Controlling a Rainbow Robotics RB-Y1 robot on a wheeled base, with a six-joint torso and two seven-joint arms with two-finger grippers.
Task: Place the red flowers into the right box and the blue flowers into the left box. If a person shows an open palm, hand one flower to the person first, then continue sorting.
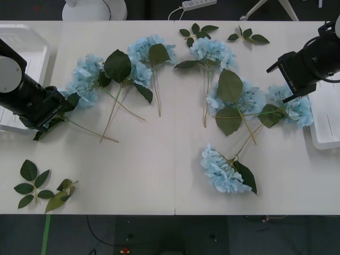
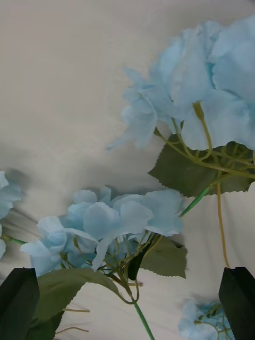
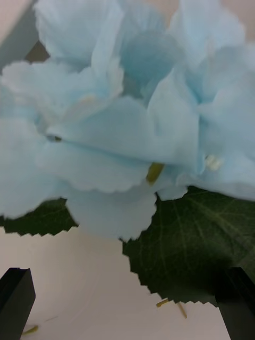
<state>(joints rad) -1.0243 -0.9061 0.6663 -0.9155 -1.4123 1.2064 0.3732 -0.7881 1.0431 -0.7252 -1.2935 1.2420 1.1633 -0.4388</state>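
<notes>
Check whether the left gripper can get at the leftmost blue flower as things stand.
Probably yes: the left gripper is open right at the flower, whose petals and leaf lie just past its fingers with nothing between.

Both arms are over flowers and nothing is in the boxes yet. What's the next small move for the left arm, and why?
Probably lower the left gripper a touch and close on the blue flower right ahead of it. Its jaws stand open at the flower's near edge with nothing between them, and the left box sits just beside that arm, so the carry is short. The right gripper is open too, over the flower by the right box.
</notes>
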